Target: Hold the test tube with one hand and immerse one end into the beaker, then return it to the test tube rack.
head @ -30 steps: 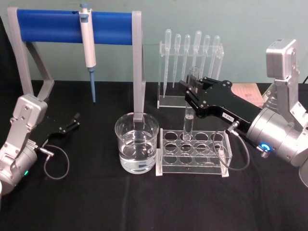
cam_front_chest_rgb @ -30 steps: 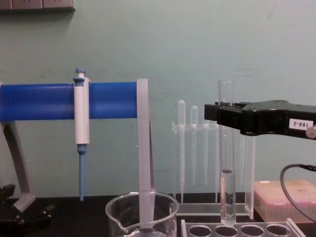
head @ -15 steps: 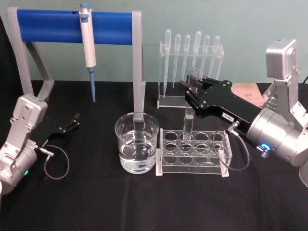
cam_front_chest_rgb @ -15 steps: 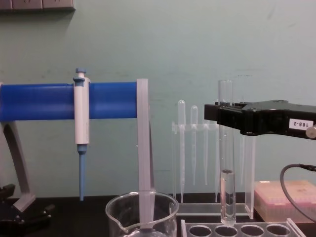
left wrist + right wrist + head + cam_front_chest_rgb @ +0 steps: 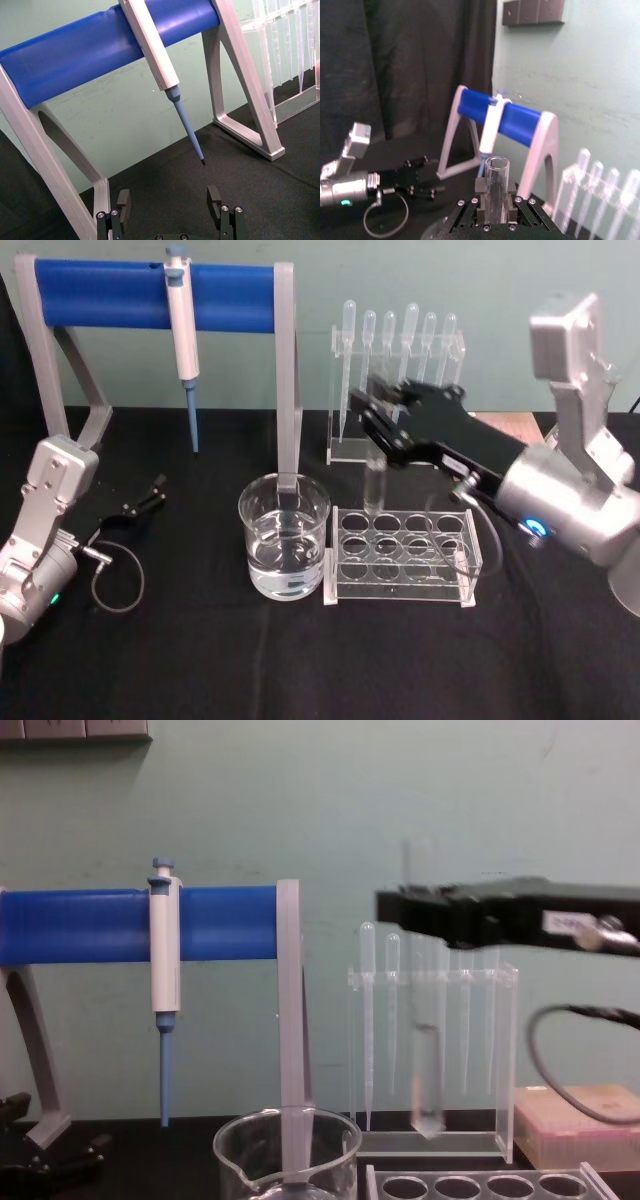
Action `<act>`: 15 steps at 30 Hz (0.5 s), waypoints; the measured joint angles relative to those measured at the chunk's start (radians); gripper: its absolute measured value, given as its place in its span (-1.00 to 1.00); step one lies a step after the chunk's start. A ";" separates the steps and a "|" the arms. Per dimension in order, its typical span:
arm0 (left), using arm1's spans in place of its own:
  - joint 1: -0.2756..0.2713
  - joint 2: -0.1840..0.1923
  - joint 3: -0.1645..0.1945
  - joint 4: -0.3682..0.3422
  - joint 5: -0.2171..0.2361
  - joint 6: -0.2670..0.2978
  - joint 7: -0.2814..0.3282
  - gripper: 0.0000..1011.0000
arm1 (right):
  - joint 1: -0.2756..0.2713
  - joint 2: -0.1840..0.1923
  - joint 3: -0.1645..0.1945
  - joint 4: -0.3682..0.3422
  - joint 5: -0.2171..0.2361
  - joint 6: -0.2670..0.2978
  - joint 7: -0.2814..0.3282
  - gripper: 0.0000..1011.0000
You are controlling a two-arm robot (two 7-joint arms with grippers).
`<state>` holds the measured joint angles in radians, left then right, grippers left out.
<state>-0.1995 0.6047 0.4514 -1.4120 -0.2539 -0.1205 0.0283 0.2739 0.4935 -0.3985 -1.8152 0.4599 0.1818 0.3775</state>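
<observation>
Chest view gives us the test tube [image 5: 428, 1085] hanging upright, its rounded bottom clear above the holes of the rack [image 5: 480, 1186]. The right gripper [image 5: 420, 912] holds it near the top, with its black fingers closed on the glass. In the head view the tube is over the rack's back row, at the end nearest the beaker [image 5: 285, 540]. The beaker stands just beside the rack on the robot's left and holds clear liquid. The left gripper [image 5: 150, 492] sits parked low over the table [image 5: 300, 660], well to the left, with its fingers spread and nothing between them.

We judge the step in hand to be the carry from rack to beaker, with the dip not yet begun. Next we need to travel left until the tube is over the beaker's mouth. We must keep it upright and clear of the glass rim and of the grey post [image 5: 288, 390] just behind. Then we lower the bottom end into the liquid.
</observation>
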 joint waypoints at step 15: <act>0.000 0.000 0.000 0.000 0.000 0.000 0.000 0.98 | 0.173 -0.148 -0.121 0.159 -0.028 -0.032 0.053 -0.55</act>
<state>-0.1996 0.6047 0.4514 -1.4120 -0.2539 -0.1205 0.0283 0.4465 0.3458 -0.5198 -1.6559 0.4315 0.1494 0.4302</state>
